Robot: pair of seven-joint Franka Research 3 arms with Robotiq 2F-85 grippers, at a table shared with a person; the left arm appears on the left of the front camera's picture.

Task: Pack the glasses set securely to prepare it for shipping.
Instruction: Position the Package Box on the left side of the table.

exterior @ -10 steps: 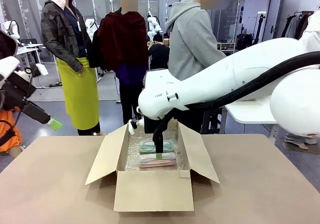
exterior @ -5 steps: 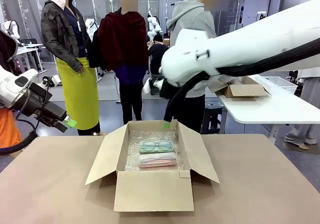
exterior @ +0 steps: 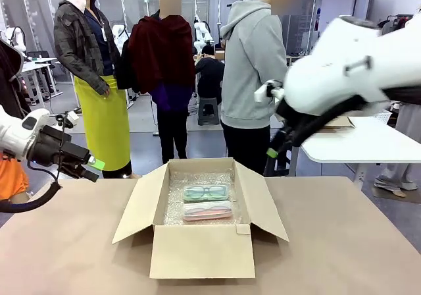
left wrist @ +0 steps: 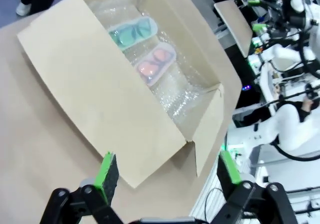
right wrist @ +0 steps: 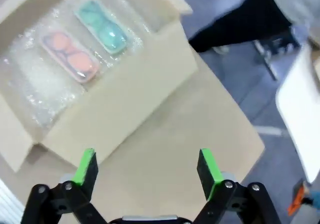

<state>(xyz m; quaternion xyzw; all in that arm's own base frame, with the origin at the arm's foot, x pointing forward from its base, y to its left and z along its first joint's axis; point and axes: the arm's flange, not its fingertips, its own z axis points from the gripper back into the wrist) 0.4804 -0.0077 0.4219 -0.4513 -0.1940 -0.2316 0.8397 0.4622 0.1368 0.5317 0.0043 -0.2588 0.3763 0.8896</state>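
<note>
Two small, flat, oblong translucent cases showing spectacles: mint-green case (exterior: pixel 206 192) and pink-coral case (exterior: pixel 207 211), each lying flat, long sides parallel, just beside each other on bubble wrap (exterior: pixel 173 206) inside the open cardboard box (exterior: pixel 202 250), the mint-green one on the far side.

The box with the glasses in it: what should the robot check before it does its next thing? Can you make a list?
1. Green case and pink case lie side by side in the box: ok.
2. Bubble wrap under the cases: ok.
3. Left gripper open and empty: ok.
4. Right gripper open and empty: ok.
5. Both grippers outside the box: ok.
6. Flaps closed: not ok, they stand open.
</note>
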